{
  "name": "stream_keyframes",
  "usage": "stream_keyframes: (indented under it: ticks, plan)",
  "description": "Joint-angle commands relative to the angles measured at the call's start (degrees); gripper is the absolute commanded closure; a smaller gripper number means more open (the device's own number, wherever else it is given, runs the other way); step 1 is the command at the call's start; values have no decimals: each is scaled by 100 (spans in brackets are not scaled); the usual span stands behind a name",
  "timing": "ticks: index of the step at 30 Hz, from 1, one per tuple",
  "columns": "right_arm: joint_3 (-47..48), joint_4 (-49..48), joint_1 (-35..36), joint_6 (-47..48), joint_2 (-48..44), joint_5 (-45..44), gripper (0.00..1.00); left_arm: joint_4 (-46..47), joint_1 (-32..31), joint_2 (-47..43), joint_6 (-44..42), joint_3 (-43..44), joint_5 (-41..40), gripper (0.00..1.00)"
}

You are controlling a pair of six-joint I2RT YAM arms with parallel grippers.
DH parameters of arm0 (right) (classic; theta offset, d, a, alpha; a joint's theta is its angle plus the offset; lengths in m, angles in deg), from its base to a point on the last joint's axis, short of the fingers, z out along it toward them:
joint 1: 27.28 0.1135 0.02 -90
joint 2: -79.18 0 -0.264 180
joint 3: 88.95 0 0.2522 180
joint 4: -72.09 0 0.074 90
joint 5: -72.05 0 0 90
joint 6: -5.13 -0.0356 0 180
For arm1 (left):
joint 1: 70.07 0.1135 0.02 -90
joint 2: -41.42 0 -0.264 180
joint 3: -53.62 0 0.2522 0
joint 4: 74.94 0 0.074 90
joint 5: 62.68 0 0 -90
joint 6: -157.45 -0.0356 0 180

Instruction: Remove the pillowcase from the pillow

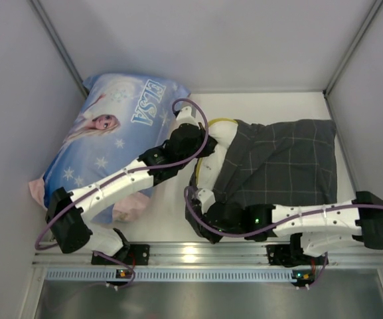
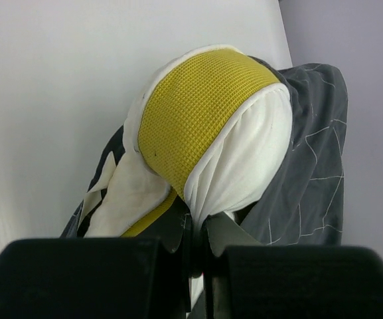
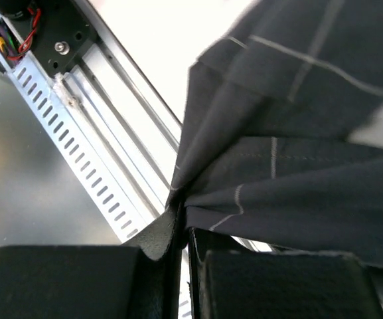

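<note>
Pillowcase [image 1: 284, 163]: dark grey soft fabric with a thin light grid check. It lies on the right half of the worktop [image 1: 264, 103], reaching close to the right edge, with its open end toward the centre.
Pillow [image 1: 223, 139]: white with yellow trim. Only its left end protrudes from the pillowcase mouth near the worktop centre; the rest is covered.
Left claw [image 1: 208, 147]: closed tight on a pinch of the pillow's white fabric at the exposed end.
Right claw [image 1: 201, 191]: closed tight on a gathered fold of the pillowcase hem, at the near-left corner of the case, close to the near edge of the worktop.
Left wrist view only: the yellow trim is a wide waffle-mesh band [image 2: 198, 113] curving over the bulged pillow end. White fabric is drawn down into the left claw [image 2: 194, 227]. The pillowcase [image 2: 310, 166] is bunched back behind and to the right of that end.
Right wrist view only: pillowcase [image 3: 310, 166] fabric fans in taut pleats out of the right claw [image 3: 181, 219]. A stitched hem line is visible. The slotted aluminium rail [image 3: 98, 133] runs beneath.
Top view only: a blue ELSA-print pillow [image 1: 111, 133] occupies the far-left corner, partly under the left arm.
</note>
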Motion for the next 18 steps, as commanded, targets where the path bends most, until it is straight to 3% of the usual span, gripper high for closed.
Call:
stream_keyframes:
  ticks: [1,9,14,18]
  plan:
    - [509,-521,518,316,347,267,100,1429,62,-461,491,54,160,100]
    - [-790,-802,1124,-350,321,223,100,1077,62,-812,597,62,-76,100]
    - [-1739,-303,1853,-1729,-82,-390,100,551,71,-1287,466,123,-1445,100]
    - [-1917,217,2092,-2574,-706,-1015,100,295,71,-1919,202,62,-2282,100]
